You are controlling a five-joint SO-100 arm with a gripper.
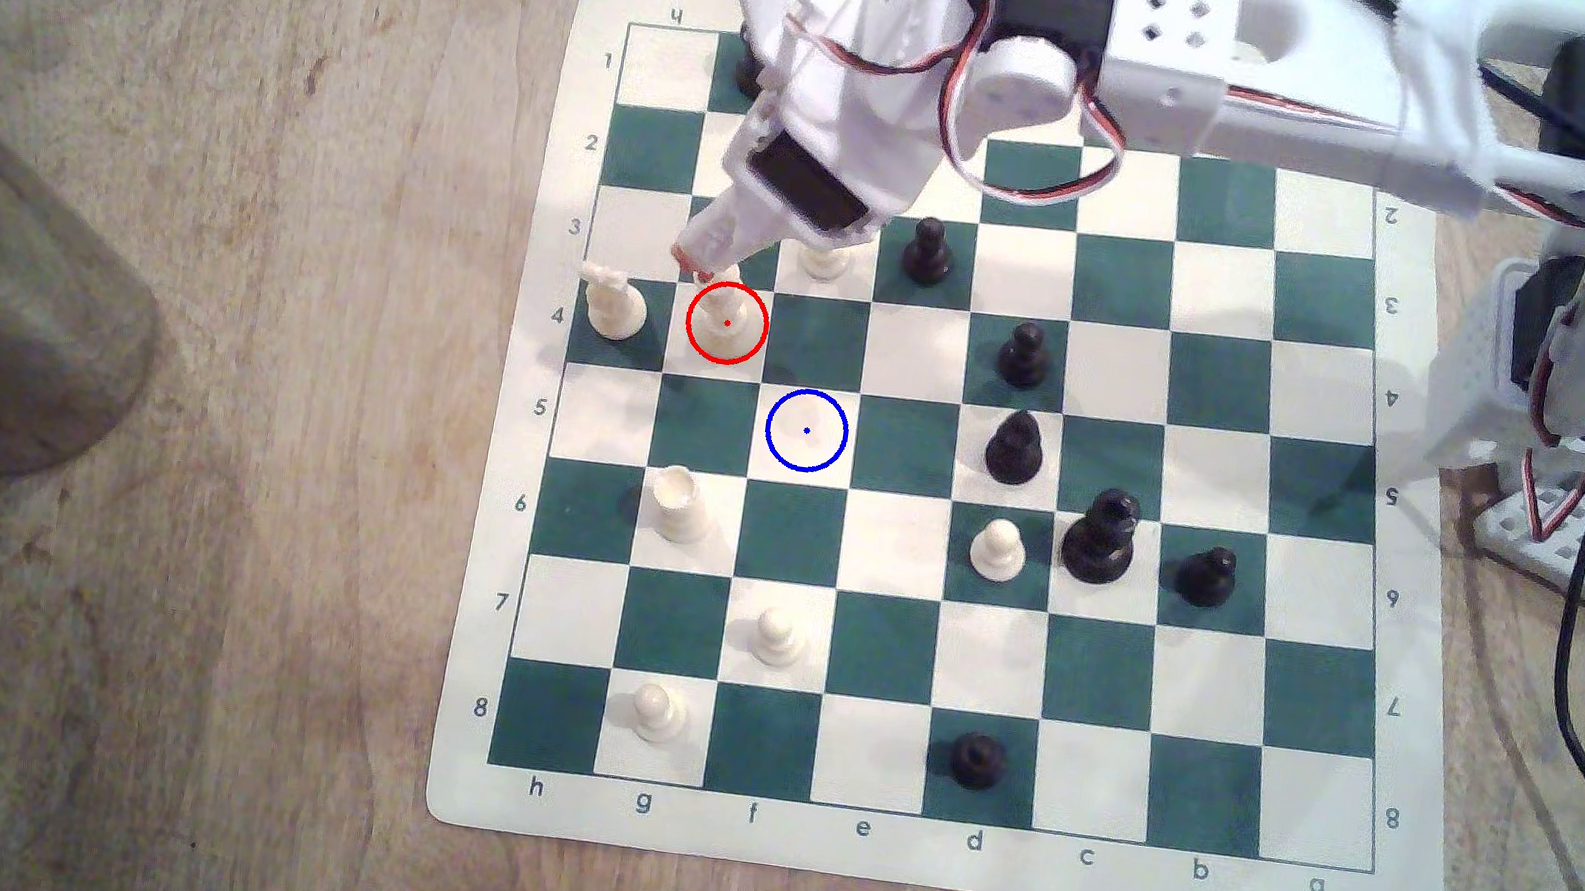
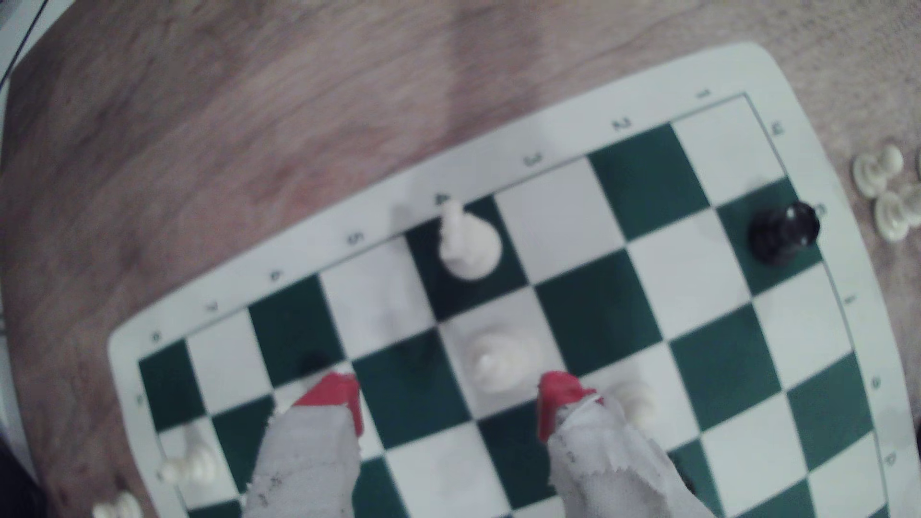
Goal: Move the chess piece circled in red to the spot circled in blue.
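Two views cover the moment. From the exterior view, the cream bishop (image 1: pixel 726 324) stands upright inside the red ring on a cream square in the row marked 4, one square in from the chessboard's (image 1: pixel 926 854) edge on the exterior view's left. Just beside it toward that edge stands the cream king (image 1: pixel 615 303) with its cross top. The blue-ringed square (image 1: pixel 806 430) lies bare, diagonally next to the bishop's square, one row nearer the lettered edge. The gripper (image 1: pixel 701 265) hangs right above the bishop's head, its red tips close to the piece; from this angle I cannot tell whether they touch it. A cream rook (image 1: pixel 678 505) stands two rows nearer the lettered edge.

From the wrist view, the gripper (image 2: pixel 451 398) is partly open, its red fingertips (image 2: pixel 560 398) well apart, and the blurred bishop (image 2: pixel 498 363) sits between and just beyond them, ungripped. The king (image 2: pixel 467 244) stands on the dark square past it.
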